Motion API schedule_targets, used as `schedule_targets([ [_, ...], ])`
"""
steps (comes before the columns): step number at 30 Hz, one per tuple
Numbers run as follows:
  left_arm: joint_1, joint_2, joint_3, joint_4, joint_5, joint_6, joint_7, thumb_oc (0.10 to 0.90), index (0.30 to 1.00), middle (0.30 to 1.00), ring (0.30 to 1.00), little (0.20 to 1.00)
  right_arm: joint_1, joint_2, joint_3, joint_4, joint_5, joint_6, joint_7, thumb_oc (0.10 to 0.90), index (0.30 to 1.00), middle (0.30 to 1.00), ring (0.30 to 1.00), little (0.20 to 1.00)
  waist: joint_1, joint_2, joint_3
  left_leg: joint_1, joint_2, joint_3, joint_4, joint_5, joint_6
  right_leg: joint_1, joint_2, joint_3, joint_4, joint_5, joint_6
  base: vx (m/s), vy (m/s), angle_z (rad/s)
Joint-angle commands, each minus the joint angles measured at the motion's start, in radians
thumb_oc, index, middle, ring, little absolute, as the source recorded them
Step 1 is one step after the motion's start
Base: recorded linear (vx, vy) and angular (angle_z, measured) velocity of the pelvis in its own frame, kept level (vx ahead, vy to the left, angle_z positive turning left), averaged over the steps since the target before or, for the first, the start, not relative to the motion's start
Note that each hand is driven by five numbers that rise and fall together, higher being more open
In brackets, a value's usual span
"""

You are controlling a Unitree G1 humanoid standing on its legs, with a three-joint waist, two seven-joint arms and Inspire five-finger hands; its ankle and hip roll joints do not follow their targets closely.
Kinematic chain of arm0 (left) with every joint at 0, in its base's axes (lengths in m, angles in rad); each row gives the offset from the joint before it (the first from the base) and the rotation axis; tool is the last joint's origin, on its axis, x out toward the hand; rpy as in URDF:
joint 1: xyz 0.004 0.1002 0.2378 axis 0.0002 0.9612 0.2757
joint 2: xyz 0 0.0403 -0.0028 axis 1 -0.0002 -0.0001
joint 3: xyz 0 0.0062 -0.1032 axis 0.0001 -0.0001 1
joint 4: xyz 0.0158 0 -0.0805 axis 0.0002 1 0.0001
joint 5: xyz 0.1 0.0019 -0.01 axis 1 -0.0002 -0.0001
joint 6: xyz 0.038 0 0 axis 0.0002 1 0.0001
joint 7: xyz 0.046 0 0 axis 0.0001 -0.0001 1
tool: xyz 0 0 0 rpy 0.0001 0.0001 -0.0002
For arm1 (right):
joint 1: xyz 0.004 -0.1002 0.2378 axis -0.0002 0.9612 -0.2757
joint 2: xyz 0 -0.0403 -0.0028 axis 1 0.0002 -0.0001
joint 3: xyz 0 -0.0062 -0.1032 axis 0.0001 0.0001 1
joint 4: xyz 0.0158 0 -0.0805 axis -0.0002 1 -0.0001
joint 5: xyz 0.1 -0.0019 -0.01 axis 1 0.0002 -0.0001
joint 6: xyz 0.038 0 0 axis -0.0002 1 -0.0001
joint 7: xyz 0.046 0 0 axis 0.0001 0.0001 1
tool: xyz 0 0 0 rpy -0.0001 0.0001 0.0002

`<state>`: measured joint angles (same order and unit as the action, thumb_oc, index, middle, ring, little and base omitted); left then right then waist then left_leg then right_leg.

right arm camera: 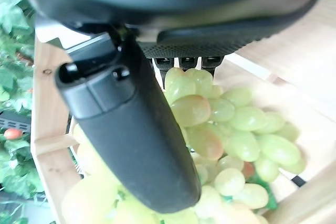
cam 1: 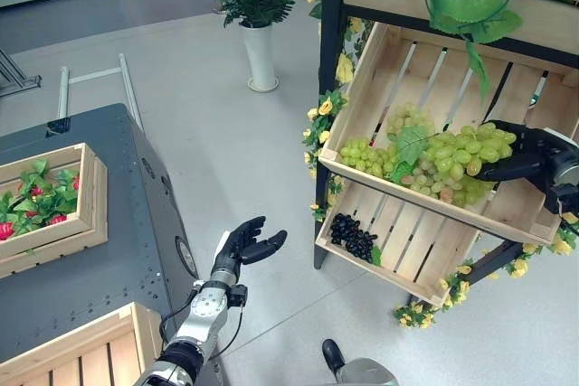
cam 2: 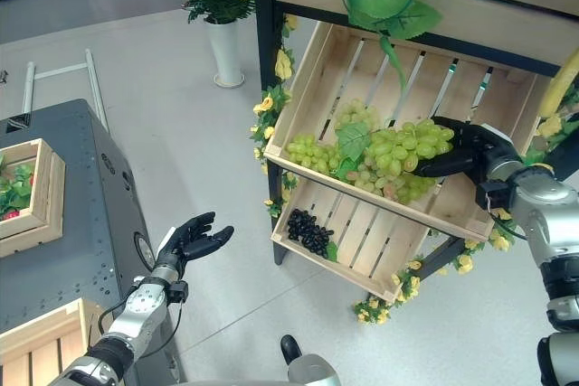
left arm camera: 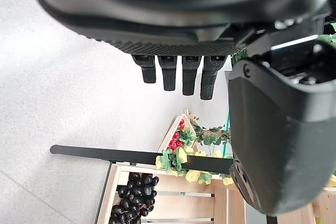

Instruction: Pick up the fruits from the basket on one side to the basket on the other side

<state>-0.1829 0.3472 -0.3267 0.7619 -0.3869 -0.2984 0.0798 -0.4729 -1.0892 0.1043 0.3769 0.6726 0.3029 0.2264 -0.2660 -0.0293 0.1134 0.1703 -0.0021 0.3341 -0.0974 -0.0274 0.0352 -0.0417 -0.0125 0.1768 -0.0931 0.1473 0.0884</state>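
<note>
A big bunch of green grapes [cam 1: 434, 155] lies in the tilted upper wooden crate [cam 1: 380, 189] of the stand at the right. My right hand [cam 1: 534, 155] reaches into that crate from the right. It is open, with its thumb [right arm camera: 131, 129] under the end of the bunch [right arm camera: 226, 124] and its fingers over the top. Black grapes [cam 1: 355, 237] rest in the lower crate [cam 1: 412, 246]. My left hand [cam 1: 242, 246] hovers open over the floor beside the dark cabinet, its fingers [left arm camera: 178, 74] straight and holding nothing.
On the dark grey cabinet [cam 1: 118, 250] at the left stand a wooden crate of red fruit and leaves [cam 1: 54, 201] and a bare wooden crate [cam 1: 81, 350] nearer me. A potted plant in a white vase [cam 1: 261, 56] stands behind. Yellow flowers and leaves trim the stand.
</note>
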Motion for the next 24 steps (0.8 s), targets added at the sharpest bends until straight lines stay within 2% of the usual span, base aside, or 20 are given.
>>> schedule_targets([
  [1, -0.058, 0.032, 0.018, -0.018, 0.005, -0.092, 0.014, 0.800, 0.900, 0.900, 0.900, 0.900, -0.127, -0.039, -0.118, -0.110, -0.075, -0.201, -0.087, 0.800, 0.900, 0.900, 0.900, 0.900, 0.052, -0.037, -0.054, -0.016, -0.024, -0.052, 0.010, -0.067, 0.006, 0.071, 0.066, -0.047, 0.006, -0.077, -0.029, 0.00, 0.000, 0.00],
  [5, -0.047, 0.023, 0.038, -0.017, 0.012, -0.094, 0.019, 0.800, 0.900, 0.900, 0.900, 0.900, -0.023, -0.023, -0.181, -0.304, -0.214, -0.251, -0.139, 0.800, 0.900, 0.900, 0.900, 0.900, 0.031, -0.030, -0.054, -0.017, -0.025, -0.044, 0.010, -0.069, 0.010, 0.066, 0.068, -0.036, 0.008, -0.078, -0.027, 0.00, 0.003, 0.01],
  [12, -0.038, 0.023, 0.064, -0.007, 0.006, -0.107, 0.010, 0.800, 0.900, 0.900, 0.900, 0.900, 0.122, -0.038, -0.279, -0.523, -0.303, -0.236, -0.104, 0.800, 0.900, 0.900, 0.900, 0.900, 0.003, -0.018, -0.053, -0.013, -0.025, -0.028, 0.010, -0.075, 0.013, 0.063, 0.073, -0.016, 0.010, -0.081, -0.025, 0.00, 0.000, 0.00],
  [15, -0.039, 0.025, 0.067, -0.001, 0.002, -0.110, 0.008, 0.800, 0.900, 0.900, 0.900, 0.900, 0.168, -0.051, -0.303, -0.545, -0.333, -0.239, -0.087, 0.800, 0.900, 0.900, 0.900, 0.900, -0.005, -0.019, -0.054, -0.010, -0.024, -0.020, 0.010, -0.076, 0.013, 0.063, 0.074, -0.013, 0.012, -0.081, -0.024, 0.03, 0.023, -0.02],
  [16, -0.038, 0.025, 0.066, 0.001, 0.002, -0.112, 0.006, 0.800, 0.900, 0.900, 0.900, 0.900, 0.177, -0.057, -0.308, -0.544, -0.338, -0.241, -0.084, 0.800, 0.900, 0.900, 0.900, 0.900, -0.008, -0.012, -0.055, -0.002, -0.025, -0.033, 0.010, -0.096, 0.016, 0.074, 0.074, -0.016, 0.009, -0.098, -0.018, 0.07, 0.058, -0.01],
  [24, -0.038, 0.038, 0.070, 0.004, -0.004, -0.120, 0.001, 0.800, 0.900, 0.900, 0.900, 0.900, 0.287, -0.109, -0.385, -0.523, -0.420, -0.253, -0.089, 0.800, 0.900, 0.900, 0.900, 0.900, -0.027, -0.020, -0.059, -0.003, -0.022, -0.019, 0.010, -0.097, 0.017, 0.067, 0.081, -0.001, 0.011, -0.093, -0.015, 0.01, 0.007, 0.00],
])
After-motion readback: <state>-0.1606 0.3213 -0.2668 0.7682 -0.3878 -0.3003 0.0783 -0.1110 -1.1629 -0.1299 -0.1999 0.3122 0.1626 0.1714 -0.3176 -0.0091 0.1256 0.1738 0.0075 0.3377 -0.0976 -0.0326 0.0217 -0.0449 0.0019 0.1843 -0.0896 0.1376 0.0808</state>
